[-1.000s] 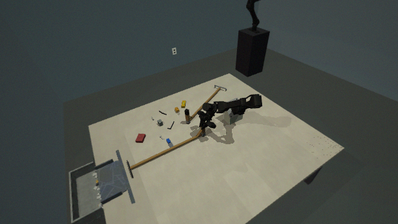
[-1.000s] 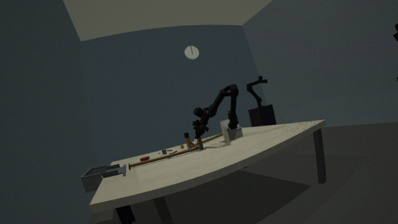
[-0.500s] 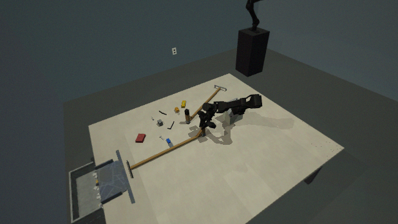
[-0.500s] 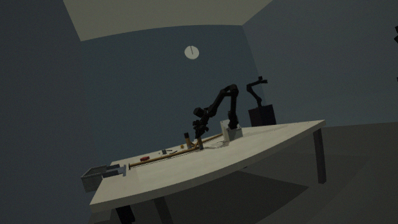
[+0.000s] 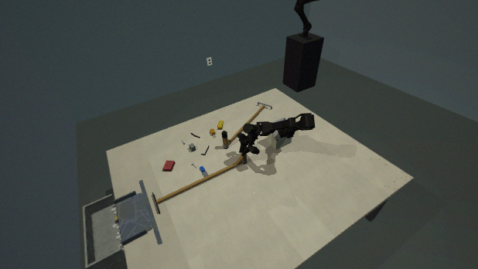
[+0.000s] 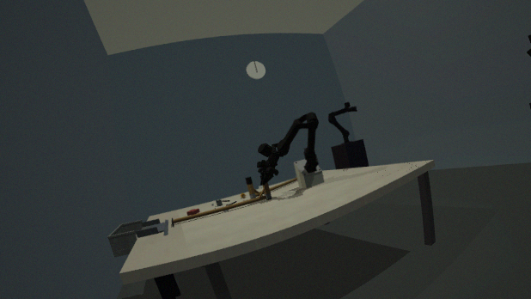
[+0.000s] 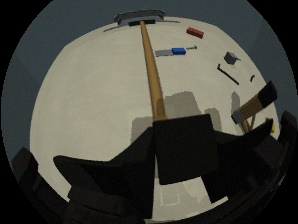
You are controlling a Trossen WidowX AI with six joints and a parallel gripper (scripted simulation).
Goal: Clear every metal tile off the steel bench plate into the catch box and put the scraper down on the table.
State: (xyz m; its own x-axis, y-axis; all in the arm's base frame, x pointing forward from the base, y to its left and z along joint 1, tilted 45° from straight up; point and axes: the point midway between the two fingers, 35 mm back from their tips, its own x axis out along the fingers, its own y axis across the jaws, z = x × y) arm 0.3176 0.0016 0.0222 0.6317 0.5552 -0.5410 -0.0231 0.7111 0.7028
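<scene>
My gripper [image 5: 244, 153] [image 6: 265, 180] [image 7: 168, 128] is shut on the upright grip of the long scraper [image 5: 201, 182] [image 6: 215, 211] [image 7: 151, 75]. The scraper's wooden handle runs low over the table to its dark blade [image 5: 155, 203], which is just outside the grey strip at the plate's near edge. Whether the blade touches the table is unclear. The steel bench plate [image 5: 133, 216] shows pale lines and no clear tile on its middle. Several small pale tiles [image 5: 114, 210] and a yellow one [image 5: 116, 219] show along the border between plate and catch box [image 5: 100, 232] [image 6: 122, 246]. Their exact resting place is unclear.
A second wooden tool [image 5: 248, 122] with a rake-like head and upright grip [image 5: 225, 140] [image 7: 255, 106] lies beside the arm. A red block [image 5: 169, 165] [image 7: 195, 32], a blue item [image 5: 202, 169] [image 7: 178, 51], a grey cube [image 5: 192, 147] and small hardware lie on that side of the scraper.
</scene>
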